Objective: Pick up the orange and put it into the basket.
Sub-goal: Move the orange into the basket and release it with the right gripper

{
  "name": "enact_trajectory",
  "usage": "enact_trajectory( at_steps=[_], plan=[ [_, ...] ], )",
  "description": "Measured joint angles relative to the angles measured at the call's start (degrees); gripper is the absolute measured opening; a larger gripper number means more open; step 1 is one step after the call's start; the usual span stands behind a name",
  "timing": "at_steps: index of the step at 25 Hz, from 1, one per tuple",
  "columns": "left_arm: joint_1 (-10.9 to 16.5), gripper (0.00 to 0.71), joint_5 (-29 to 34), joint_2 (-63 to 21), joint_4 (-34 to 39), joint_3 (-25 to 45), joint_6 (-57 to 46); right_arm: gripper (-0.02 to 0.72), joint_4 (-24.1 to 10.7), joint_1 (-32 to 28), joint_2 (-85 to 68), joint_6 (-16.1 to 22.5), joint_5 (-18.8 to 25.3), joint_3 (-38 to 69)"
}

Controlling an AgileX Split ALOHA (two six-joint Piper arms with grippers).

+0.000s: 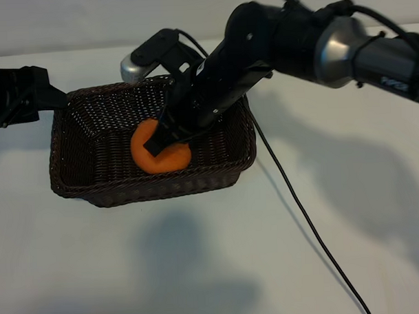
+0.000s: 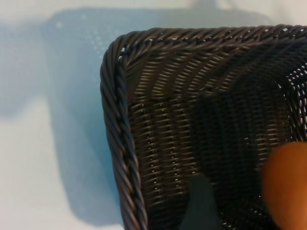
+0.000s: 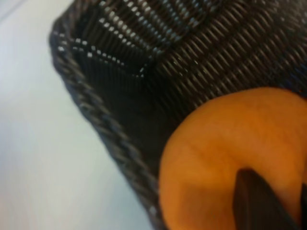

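Nearest me, the basket's front rim faces the camera on the white table. Just behind that rim I see the orange inside the basket, right of its middle, clamped by my right gripper, which reaches down from the right. Farther back, at the basket's left end, my left gripper sits at the rim; I cannot tell its finger state.

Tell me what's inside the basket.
The orange, gripped by the right pincer, sits inside the basket. The basket floor beneath the orange is covered.
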Motion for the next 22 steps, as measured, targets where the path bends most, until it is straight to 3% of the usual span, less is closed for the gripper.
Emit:
enact_trajectory(
  at_steps=[22],
  plan=[
    [0.0, 0.539, 0.2, 0.0, -0.1, 0.0, 1.3, 0.071, -0.1, 0.0, 6.4, 0.0, -7.4, -0.6]
  ],
)
